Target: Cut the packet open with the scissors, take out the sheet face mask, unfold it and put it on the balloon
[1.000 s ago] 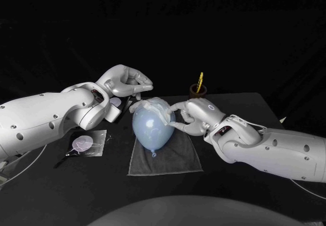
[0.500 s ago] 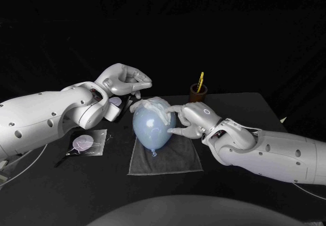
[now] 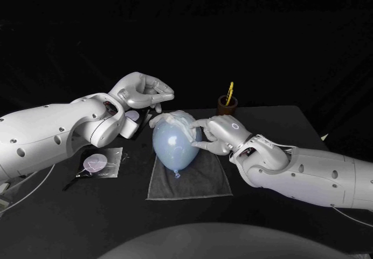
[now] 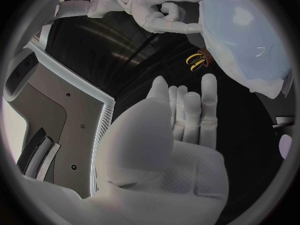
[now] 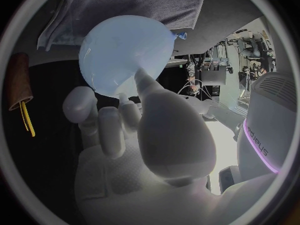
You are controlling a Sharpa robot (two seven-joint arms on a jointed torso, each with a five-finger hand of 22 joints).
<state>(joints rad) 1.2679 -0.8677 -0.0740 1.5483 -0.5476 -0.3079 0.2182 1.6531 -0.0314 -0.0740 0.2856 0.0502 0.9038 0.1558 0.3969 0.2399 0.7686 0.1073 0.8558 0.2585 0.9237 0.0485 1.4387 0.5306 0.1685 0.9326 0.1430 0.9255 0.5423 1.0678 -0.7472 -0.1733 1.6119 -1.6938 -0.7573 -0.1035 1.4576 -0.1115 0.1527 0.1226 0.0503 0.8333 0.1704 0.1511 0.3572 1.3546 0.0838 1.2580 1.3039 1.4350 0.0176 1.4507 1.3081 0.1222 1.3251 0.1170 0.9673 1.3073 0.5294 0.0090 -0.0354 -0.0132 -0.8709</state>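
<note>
Mask draped over far end of balloon. Balloon lies on towel, knot toward robot. Right robot hand against balloon's side at mask edge, fingertips touching. Left robot hand hovers above far end, fingers curled in, empty.

Step looks like smoothing mask down. Best: light pressure, stroke edge toward knot, left robot hand steadying opposite side so balloon doesn't roll.

Cannot tell whether right fingers pinch mask edge or merely press. Mask's far side hidden. Packets on tabletop.

One each: balloon, mask, cloth, cup (scissors inside); two packets.
</note>
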